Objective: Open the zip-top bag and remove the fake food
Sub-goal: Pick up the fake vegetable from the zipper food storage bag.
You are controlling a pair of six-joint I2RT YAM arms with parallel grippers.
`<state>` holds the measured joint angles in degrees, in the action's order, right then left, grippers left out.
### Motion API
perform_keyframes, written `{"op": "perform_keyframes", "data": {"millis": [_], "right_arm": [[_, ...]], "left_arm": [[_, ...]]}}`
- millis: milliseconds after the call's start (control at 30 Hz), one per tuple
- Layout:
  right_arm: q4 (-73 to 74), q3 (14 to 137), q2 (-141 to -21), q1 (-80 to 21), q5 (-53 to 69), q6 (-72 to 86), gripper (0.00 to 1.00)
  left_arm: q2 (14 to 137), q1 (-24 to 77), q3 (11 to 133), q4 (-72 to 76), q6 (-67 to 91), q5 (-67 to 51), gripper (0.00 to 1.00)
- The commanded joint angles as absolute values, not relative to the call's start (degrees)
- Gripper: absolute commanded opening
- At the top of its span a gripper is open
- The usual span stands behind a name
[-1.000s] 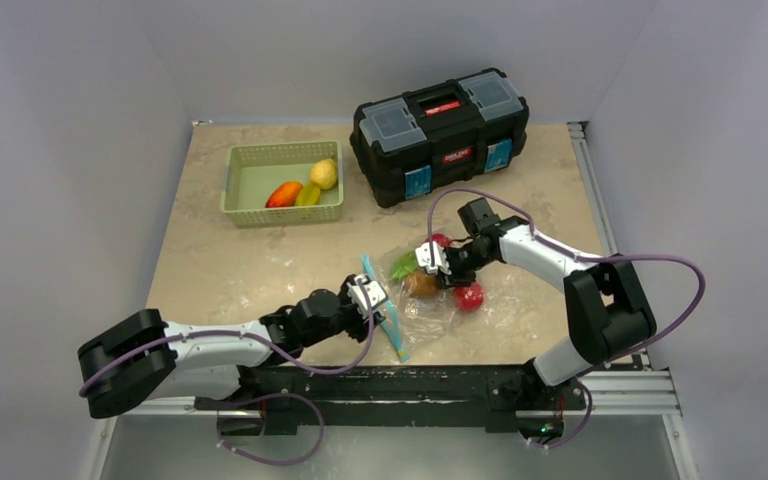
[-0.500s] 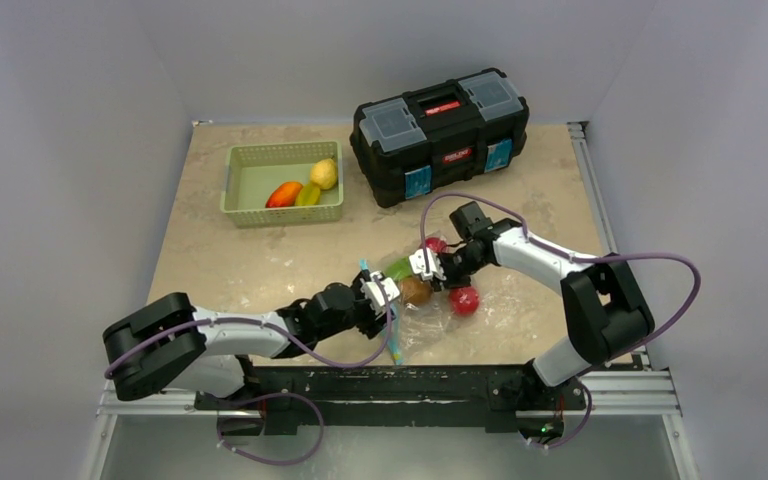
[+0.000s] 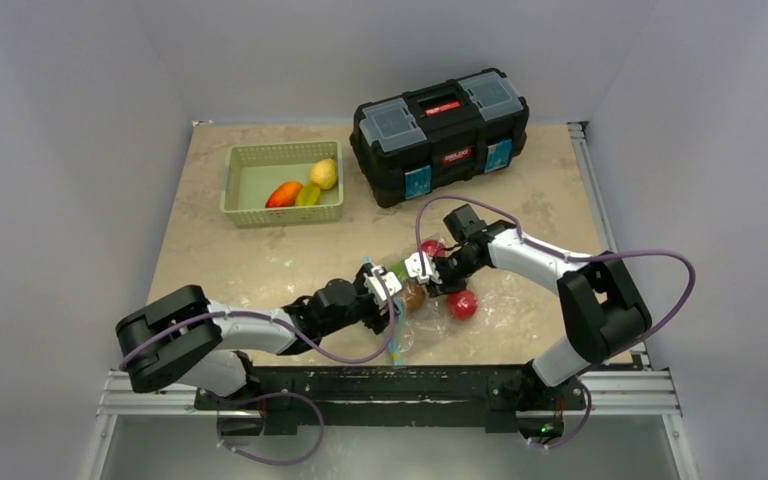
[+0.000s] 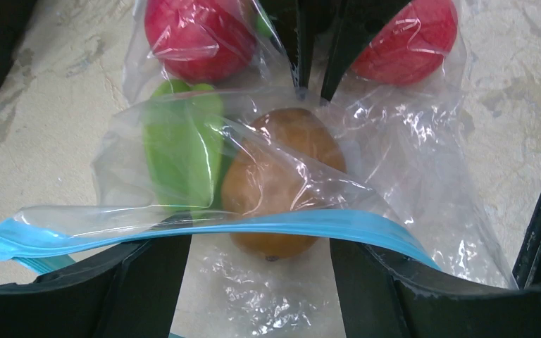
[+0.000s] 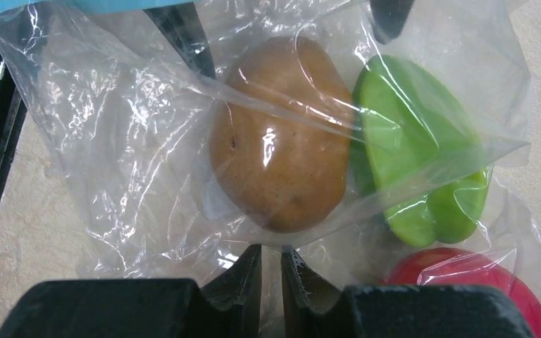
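The zip-top bag [image 3: 438, 312] lies at the near middle of the table, its teal zip strip [image 4: 253, 225] facing my left gripper. Inside it are fake food pieces: a brown fruit [image 4: 282, 176], a green pepper [image 4: 183, 148] and two red fruits [image 4: 201, 35]. My left gripper [image 3: 385, 288] is open. Its fingers [image 4: 148, 282] are spread wide at the bag's mouth, with the zip strip lying across them and the brown fruit just ahead. My right gripper [image 3: 422, 268] is shut on a fold of the bag's plastic [image 5: 271, 264] on the far side of the brown fruit [image 5: 278, 134].
A green basket [image 3: 250, 190] at the back left holds an orange-red piece [image 3: 283, 194], a green-yellow one [image 3: 308, 194] and a yellow one [image 3: 324, 174]. A black toolbox [image 3: 440, 135] stands at the back centre. Metal rails run along the table's right edge.
My left gripper has moved right and forward to the bag's mouth, close to the brown fruit. My right gripper has drawn the pinched bag slightly left toward it.
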<state>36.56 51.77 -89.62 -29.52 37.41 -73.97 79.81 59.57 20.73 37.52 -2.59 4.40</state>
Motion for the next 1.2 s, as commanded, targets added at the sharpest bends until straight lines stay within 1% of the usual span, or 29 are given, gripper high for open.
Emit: {"op": "perform_keyframes", "data": {"millis": [0, 133, 367, 567, 933, 1100, 1167], "right_arm": [[37.59, 53.51, -90.23, -30.13, 41.1, -72.81, 0.13], [37.36, 53.77, -90.42, -30.7, 41.5, -72.05, 0.09], [37.35, 54.14, -90.86, -31.98, 42.23, -71.21, 0.06], [37.11, 54.14, -91.08, -32.17, 41.87, -70.89, 0.05], [37.0, 54.05, -91.76, -32.15, 41.39, -70.41, 0.01], [36.91, 54.05, -91.88, -32.12, 41.0, -70.31, 0.0], [36.87, 54.05, -91.91, -32.12, 40.83, -70.23, 0.0]], "left_arm": [[80.6, 58.57, 20.58, 45.46, -1.73, 1.99, 0.71], [81.71, 58.37, 20.98, 45.78, -1.41, 0.88, 0.73], [83.98, 58.36, 21.04, 46.84, -0.52, -0.35, 0.75], [85.7, 58.36, 21.52, 46.15, -0.52, -2.13, 0.73], [89.24, 58.36, 22.83, 46.59, 1.44, -1.38, 0.7], [89.34, 58.36, 22.61, 47.73, 1.71, -0.38, 0.66], [89.22, 58.36, 22.55, 47.9, 1.88, -0.27, 0.56]]}}
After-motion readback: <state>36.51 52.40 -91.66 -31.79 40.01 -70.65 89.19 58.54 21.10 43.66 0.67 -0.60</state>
